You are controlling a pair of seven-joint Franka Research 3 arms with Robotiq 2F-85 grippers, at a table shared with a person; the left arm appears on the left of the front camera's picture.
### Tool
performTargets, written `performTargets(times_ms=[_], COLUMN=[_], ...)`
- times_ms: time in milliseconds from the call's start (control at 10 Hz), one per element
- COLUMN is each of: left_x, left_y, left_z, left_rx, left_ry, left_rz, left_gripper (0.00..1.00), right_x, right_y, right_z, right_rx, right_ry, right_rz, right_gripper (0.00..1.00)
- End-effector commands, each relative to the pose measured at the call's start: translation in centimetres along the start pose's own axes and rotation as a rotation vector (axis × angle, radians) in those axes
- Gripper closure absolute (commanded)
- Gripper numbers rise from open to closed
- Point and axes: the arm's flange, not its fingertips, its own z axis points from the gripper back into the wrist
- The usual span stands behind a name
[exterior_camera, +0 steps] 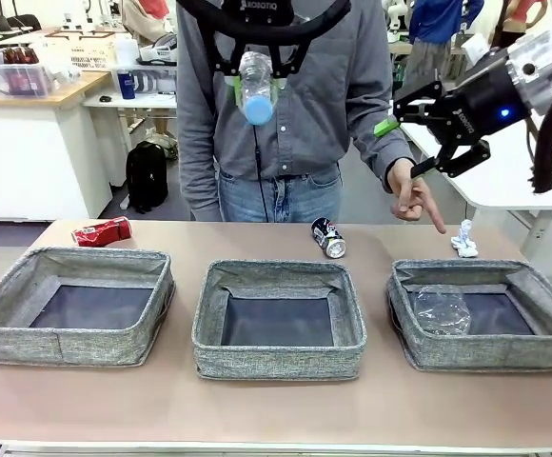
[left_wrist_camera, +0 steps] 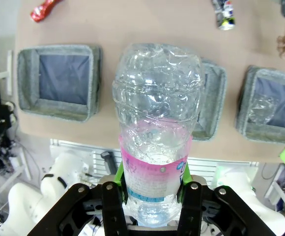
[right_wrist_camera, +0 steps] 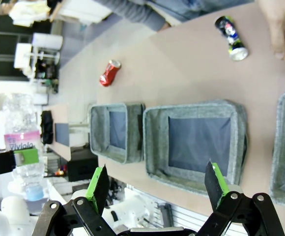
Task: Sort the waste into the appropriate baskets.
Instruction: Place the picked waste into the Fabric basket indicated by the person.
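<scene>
The left claw (exterior_camera: 255, 84) is hanging high above the middle of the bench (exterior_camera: 276, 409) and is clamping the clear plastic bottle (exterior_camera: 254, 71) between its green pads (left_wrist_camera: 120, 181). In the front view the bottle's blue cap (exterior_camera: 258, 110) is sitting at the lower end. In the left wrist view the pads are pressing on the pink label band (left_wrist_camera: 155, 167), and the ribbed body is sticking out past the fingertips, over the baskets below.

The right claw (right_wrist_camera: 157, 184) is hovering in the air at the right side, with its jaws standing wide apart and nothing between them.

A person is standing at the far side of the bench. The person's hand (exterior_camera: 414, 195) is hanging just below the right claw in the front view, with one finger pointing down toward the white paper wad (exterior_camera: 464, 240). That wad is lying on the bench behind the right basket (exterior_camera: 485, 354). The crumpled clear plastic (exterior_camera: 443, 309) is sitting inside the right basket, in its left part.

The middle basket (exterior_camera: 276, 360) and the left basket (exterior_camera: 67, 345) are showing their dark bottoms. The dark printed can (exterior_camera: 328, 238) is lying on its side on the bench behind the middle basket, toward that basket's right corner. The crushed red can (exterior_camera: 102, 231) is lying on the bench behind the left basket. The three baskets are sitting in a row, apart from each other.
</scene>
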Motion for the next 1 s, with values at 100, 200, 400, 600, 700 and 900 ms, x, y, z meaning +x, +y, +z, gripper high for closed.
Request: performTargets(times_ms=[100,200,400,600,700,900], left_x=[-2.3,-3.2,-3.5,-3.2,-2.7,-1.1], left_y=[-3.4,-5.9,-10.9,-16.9,-19.8,-25.9], left_z=[-3.6,-5.6,-8.5,-11.0,-12.1,-14.9], left_rx=[-0.137,-0.181,-0.245,-0.302,-0.306,-0.321], left_ry=[0.034,0.055,0.094,0.115,0.115,0.081], left_rz=[-0.148,-0.205,-0.281,-0.330,-0.363,-0.447], left_gripper=[0.59,0.59,0.59,0.59,0.59,0.59], right_x=[-2.8,-5.7,-11.6,-18.1,-20.8,-25.0], right_y=[-2.7,-4.4,-7.3,-10.4,-12.1,-15.1], right_z=[5.1,9.1,14.7,18.1,18.8,18.5], right_rx=[-0.049,-0.073,-0.114,-0.137,-0.139,-0.126], right_ry=[0.014,-0.066,-0.123,-0.242,-0.263,-0.283], right_rz=[-0.027,-0.083,-0.129,-0.212,-0.235,-0.309], right_gripper=[0.00,0.00,0.00,0.00,0.00,0.00])
